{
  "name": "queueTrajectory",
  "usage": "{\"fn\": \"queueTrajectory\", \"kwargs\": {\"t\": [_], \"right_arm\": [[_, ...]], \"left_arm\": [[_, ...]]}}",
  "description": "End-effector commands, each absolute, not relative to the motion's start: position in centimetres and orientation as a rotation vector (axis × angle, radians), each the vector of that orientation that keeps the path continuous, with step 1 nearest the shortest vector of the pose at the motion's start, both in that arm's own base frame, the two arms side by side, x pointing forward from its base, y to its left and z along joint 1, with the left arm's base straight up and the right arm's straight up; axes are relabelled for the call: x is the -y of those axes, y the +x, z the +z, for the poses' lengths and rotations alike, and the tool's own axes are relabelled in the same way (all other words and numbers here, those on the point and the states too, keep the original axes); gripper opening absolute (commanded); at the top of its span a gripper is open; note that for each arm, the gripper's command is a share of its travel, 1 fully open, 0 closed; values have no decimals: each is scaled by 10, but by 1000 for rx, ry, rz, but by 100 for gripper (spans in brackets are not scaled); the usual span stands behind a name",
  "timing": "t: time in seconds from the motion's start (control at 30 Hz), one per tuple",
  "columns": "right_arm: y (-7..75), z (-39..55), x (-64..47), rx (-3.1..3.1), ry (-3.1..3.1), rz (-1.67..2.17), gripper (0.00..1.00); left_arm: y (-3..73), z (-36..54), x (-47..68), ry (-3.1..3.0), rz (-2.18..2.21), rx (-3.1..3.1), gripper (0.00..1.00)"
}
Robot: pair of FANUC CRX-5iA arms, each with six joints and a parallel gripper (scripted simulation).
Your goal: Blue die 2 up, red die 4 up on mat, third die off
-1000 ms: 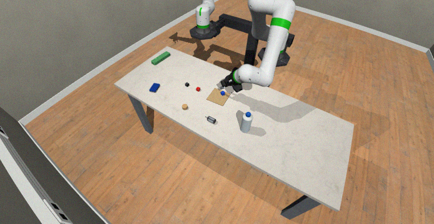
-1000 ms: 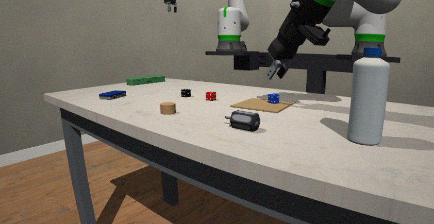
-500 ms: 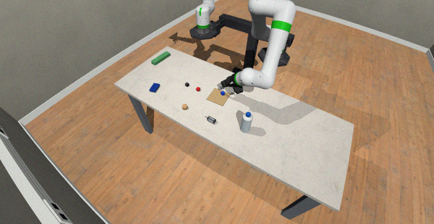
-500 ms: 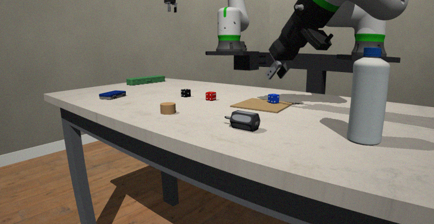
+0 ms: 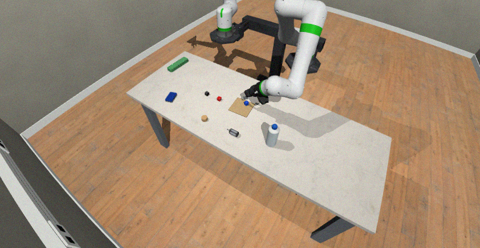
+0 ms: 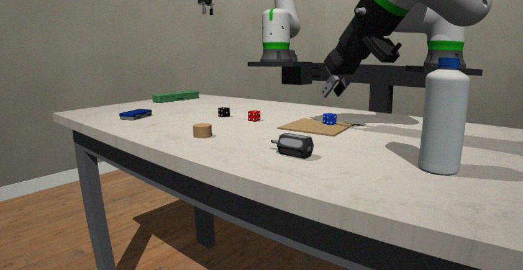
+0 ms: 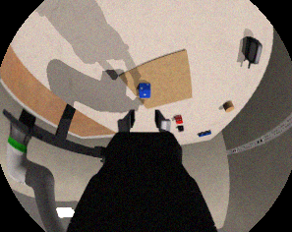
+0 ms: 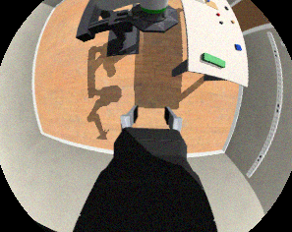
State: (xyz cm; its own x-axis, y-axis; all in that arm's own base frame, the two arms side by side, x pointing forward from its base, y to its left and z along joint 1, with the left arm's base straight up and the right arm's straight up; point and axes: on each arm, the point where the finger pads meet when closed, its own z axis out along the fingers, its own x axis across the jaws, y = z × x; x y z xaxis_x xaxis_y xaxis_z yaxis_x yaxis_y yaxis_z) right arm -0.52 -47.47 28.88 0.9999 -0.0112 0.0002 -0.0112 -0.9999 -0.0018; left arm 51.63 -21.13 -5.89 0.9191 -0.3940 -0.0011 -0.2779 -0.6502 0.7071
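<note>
The left tool, open and empty, hangs tilted above the blue die, which sits near the far right edge of the mat, so a slanted, off-centre descent could knock it off onto the tabletop.
</note>
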Motion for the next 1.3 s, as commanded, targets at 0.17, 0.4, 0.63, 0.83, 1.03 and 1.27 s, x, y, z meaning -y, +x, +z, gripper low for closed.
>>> {"fn": "queueTrajectory", "kwargs": {"t": [0.17,0.4,0.63,0.83,1.03,1.27], "right_arm": [[-5,290,475,-18,-3142,0,100],[-5,290,475,-18,-3142,0,100],[-5,290,475,-18,-3142,0,100],[-5,290,475,-18,-3142,0,100],[-5,290,475,-18,-3142,0,100],[-5,290,475,-18,-3142,0,100]], "left_arm": [[517,-65,212,2317,-197,476,79],[517,-76,212,2317,-197,476,79],[517,-86,212,2317,-197,476,79],[517,-97,212,2317,-197,476,79],[517,-108,212,2317,-197,476,79],[517,-115,212,2317,-197,476,79]]}}
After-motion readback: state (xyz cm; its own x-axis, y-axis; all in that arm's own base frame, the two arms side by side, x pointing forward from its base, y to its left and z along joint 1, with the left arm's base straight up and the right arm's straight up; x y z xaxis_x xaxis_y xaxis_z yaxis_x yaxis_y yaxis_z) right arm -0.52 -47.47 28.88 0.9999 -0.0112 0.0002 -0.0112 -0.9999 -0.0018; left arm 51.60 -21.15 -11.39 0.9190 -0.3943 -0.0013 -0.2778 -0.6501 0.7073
